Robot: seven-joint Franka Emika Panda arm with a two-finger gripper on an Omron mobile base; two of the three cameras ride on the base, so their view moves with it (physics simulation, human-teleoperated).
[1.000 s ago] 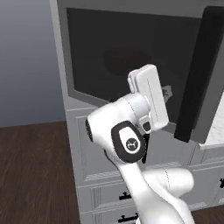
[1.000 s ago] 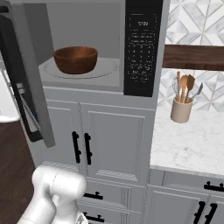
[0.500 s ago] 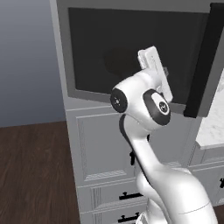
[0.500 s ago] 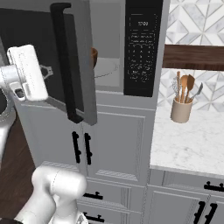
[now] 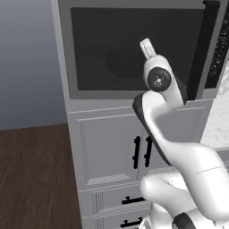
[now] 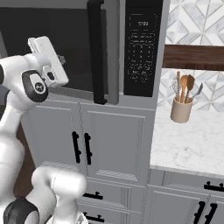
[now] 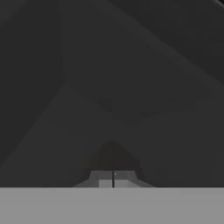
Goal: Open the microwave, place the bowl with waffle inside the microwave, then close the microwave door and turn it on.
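Note:
The microwave (image 6: pixel 114 26) is set into the grey cabinet wall, with its black keypad strip (image 6: pixel 139 48) on the right. The microwave door (image 5: pixel 134 49) stands shut or very nearly so, and its long black bar handle (image 6: pixel 96 52) lies next to the keypad. My gripper (image 7: pixel 113 177) is shut, its tips against the dark tinted window and nothing between them. The hand (image 6: pixel 46 59) reaches the glass from the left. A faint round shadow (image 5: pixel 118 62) shows through the window. The bowl and the waffle are hidden behind the glass.
Grey panelled cabinet doors with short black handles (image 6: pixel 81 146) sit below the microwave. To the right lie a marble counter (image 6: pixel 188 144), a beige utensil pot (image 6: pixel 180 109) and a wooden shelf (image 6: pixel 192 57). Dark wood floor (image 5: pixel 31 174) lies at the left.
The door has swung from wide open to shut or nearly shut, hiding the bowl. My hand has followed it in, against the glass.

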